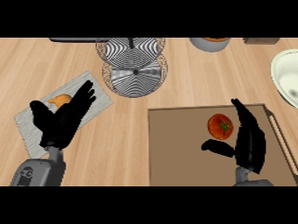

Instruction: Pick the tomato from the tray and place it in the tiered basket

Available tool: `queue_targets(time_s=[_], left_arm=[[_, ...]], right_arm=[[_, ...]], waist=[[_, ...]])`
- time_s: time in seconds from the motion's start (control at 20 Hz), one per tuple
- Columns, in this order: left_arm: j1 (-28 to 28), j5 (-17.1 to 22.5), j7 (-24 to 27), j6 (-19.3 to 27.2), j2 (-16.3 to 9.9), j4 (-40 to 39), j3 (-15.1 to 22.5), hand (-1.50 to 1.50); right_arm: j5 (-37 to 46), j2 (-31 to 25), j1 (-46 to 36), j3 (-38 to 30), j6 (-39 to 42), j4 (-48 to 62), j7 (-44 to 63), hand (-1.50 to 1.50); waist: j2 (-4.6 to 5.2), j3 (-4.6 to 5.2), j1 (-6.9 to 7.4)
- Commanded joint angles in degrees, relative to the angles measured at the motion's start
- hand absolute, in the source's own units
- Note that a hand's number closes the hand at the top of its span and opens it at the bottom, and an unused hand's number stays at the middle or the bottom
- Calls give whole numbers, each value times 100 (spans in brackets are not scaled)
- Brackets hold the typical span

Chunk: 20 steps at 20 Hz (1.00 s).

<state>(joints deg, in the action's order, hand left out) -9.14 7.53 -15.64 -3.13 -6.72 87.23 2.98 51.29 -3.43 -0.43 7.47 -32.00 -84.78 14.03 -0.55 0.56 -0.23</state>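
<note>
Between my right hand's straight fingers and thumb, the tomato sits ungrasped on the tray, perhaps touching; lift and tiered basket remain; left hand rests open

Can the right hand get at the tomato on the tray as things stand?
Probably yes. The right hand is open over the tray, with the tomato lying between its thumb and fingers, and nothing else stands between them.
</note>
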Motion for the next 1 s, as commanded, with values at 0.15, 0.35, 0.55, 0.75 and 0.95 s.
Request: queue_targets(time_s=[0.15, 0.35, 0.55, 0.75, 0.95], left_arm=[[297, -12, 225, -233, 5, 18, -5, 0], [-303, -51, 13, -49, 55, -180, -179, 0], [77, -129, 257, -153, 23, -102, -77, 0], [-65, -158, 190, -194, 115, -126, 101, 0], [-69, -139, 166, -165, 156, -159, 89, 0]], right_arm=[[55, -39, -514, -50, -51, 533, -472, 150], [362, 262, -165, 179, -605, 638, -676, 150], [153, -148, -615, 130, 12, 894, -837, 150], [391, -1379, -1079, 580, 2157, 1331, -978, 150], [-357, -2070, -1815, 478, 3755, 1390, -1562, 150]], waist=[[56, -56, 39], [56, -57, 21], [62, -57, 83], [169, -31, 461], [116, -47, 346]])
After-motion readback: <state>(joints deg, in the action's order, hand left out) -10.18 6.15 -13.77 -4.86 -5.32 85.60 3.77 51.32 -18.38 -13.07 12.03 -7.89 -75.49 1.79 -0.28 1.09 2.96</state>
